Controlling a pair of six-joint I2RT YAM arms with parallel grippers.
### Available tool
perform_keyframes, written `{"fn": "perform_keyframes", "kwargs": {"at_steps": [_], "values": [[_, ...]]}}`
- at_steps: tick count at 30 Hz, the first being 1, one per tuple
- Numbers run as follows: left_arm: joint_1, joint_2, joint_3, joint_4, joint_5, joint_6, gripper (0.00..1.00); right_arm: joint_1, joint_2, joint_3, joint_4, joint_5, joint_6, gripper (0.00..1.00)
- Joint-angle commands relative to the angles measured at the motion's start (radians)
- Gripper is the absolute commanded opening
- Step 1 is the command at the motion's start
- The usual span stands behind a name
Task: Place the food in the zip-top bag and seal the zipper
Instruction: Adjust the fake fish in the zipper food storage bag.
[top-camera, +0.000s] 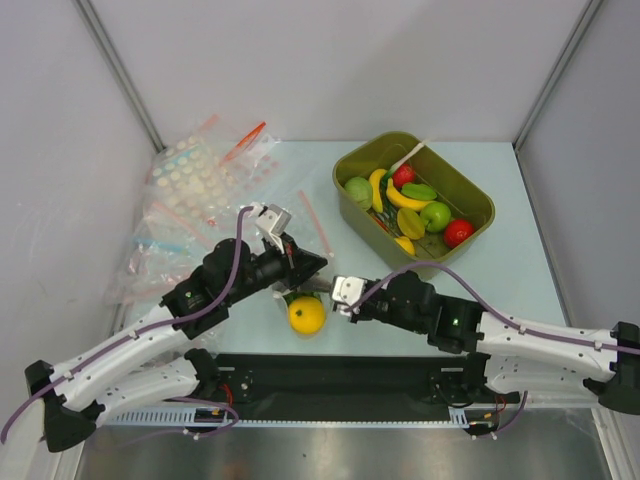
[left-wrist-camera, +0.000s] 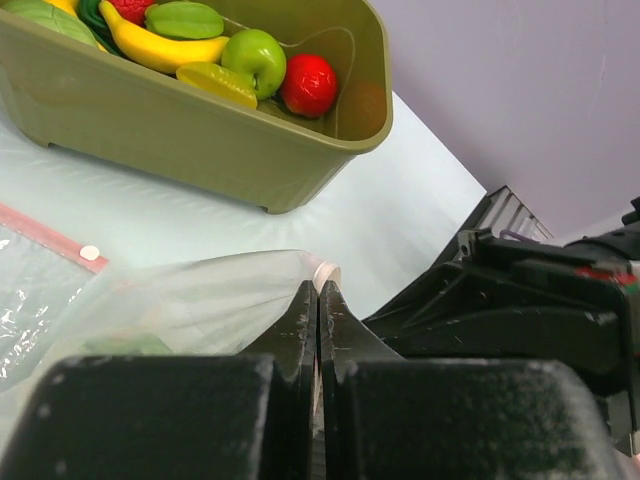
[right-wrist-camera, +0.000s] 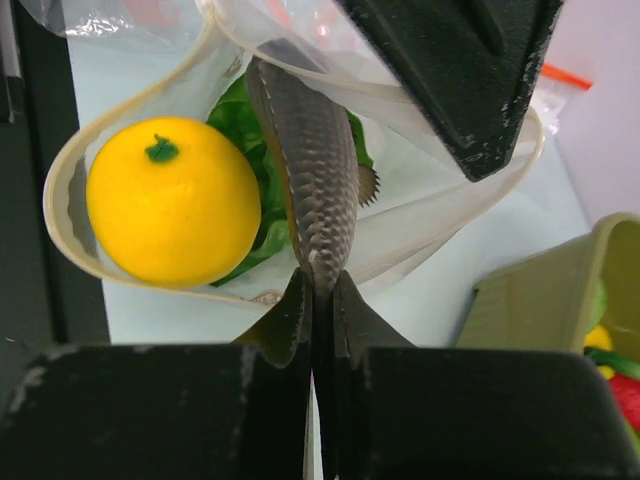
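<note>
The zip-top bag (right-wrist-camera: 455, 205) hangs open over the table, and its colourless zipper (right-wrist-camera: 62, 180) forms a wide loop. Inside the loop are the round yellow-orange fruit (right-wrist-camera: 172, 212) and the green lettuce (right-wrist-camera: 245, 125). My right gripper (right-wrist-camera: 320, 280) is shut on a grey scaly toy fish (right-wrist-camera: 305, 170) that reaches into the bag mouth. My left gripper (left-wrist-camera: 319, 290) is shut on the bag's edge (left-wrist-camera: 328, 272) and holds it up. From above, the fruit (top-camera: 307, 315) lies just below the left gripper (top-camera: 312, 265) and the right gripper (top-camera: 328, 290).
An olive tub (top-camera: 470, 190) of bananas and red and green fruit stands at the back right, and also shows in the left wrist view (left-wrist-camera: 200, 130). A pile of other clear bags (top-camera: 190, 200) lies at the back left. A pink-strip bag (left-wrist-camera: 40, 232) lies beside the held bag.
</note>
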Motion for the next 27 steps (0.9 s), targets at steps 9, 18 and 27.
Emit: {"fn": "perform_keyframes", "kwargs": {"at_steps": [9,18,27], "values": [[-0.008,-0.033,0.040,0.090,0.051,-0.003,0.02,-0.098,0.164,0.225,-0.069,-0.176,0.398,0.00],[-0.010,-0.041,0.043,0.062,-0.007,0.016,0.08,-0.254,0.156,0.213,-0.059,-0.250,0.528,0.00],[-0.008,-0.010,0.053,0.045,-0.059,0.046,0.20,-0.367,0.237,0.231,-0.043,-0.386,0.659,0.00]]}}
